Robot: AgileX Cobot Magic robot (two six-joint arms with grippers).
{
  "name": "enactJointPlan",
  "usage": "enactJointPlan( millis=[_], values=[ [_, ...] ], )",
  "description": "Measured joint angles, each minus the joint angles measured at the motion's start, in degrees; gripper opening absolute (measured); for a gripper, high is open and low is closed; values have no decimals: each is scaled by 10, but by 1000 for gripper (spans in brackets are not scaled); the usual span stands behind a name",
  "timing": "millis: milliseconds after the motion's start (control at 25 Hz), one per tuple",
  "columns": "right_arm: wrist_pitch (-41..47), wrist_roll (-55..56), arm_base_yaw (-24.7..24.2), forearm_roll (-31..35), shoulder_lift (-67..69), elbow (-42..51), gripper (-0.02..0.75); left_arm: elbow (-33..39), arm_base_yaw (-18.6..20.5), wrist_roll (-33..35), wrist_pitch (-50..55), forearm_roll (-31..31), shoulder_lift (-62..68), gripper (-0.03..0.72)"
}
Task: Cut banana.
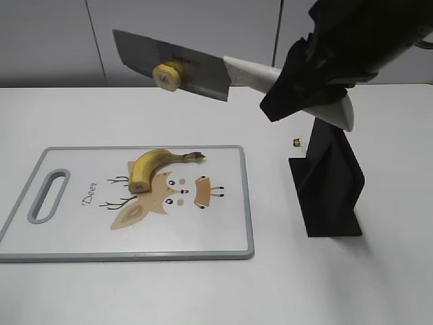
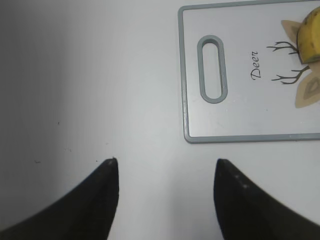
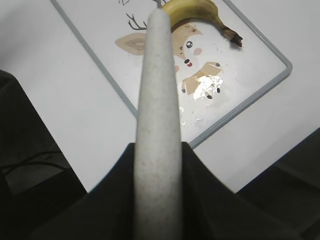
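Observation:
The banana lies on the white cutting board, over its tan deer print, stem to the right and blunt cut end to the lower left; it also shows in the right wrist view and at the edge of the left wrist view. My right gripper is shut on the knife by its pale handle and holds it in the air above the board. A cut banana slice sticks to the blade. My left gripper is open and empty over bare table, left of the board's handle slot.
A black knife stand stands on the table right of the board. A small brass-coloured object lies beside it. The board has a grey rim.

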Motion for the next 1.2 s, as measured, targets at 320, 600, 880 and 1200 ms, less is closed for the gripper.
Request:
enactJointPlan(
  millis=[320, 600, 880, 1200],
  values=[
    [-30, 124, 0, -62, -77, 76, 161, 99, 0, -10, -19, 1, -206, 583],
    [-58, 233, 0, -111, -134, 123, 161, 142, 0, -29, 11, 5, -328, 566],
    [-76, 366, 0, -170, -182, 158, 161, 172, 0, -35, 15, 29, -422, 563],
    [-77, 521, 0, -283, -200, 195, 161, 189, -16, -44, -9, 32, -458, 552]
  ],
)
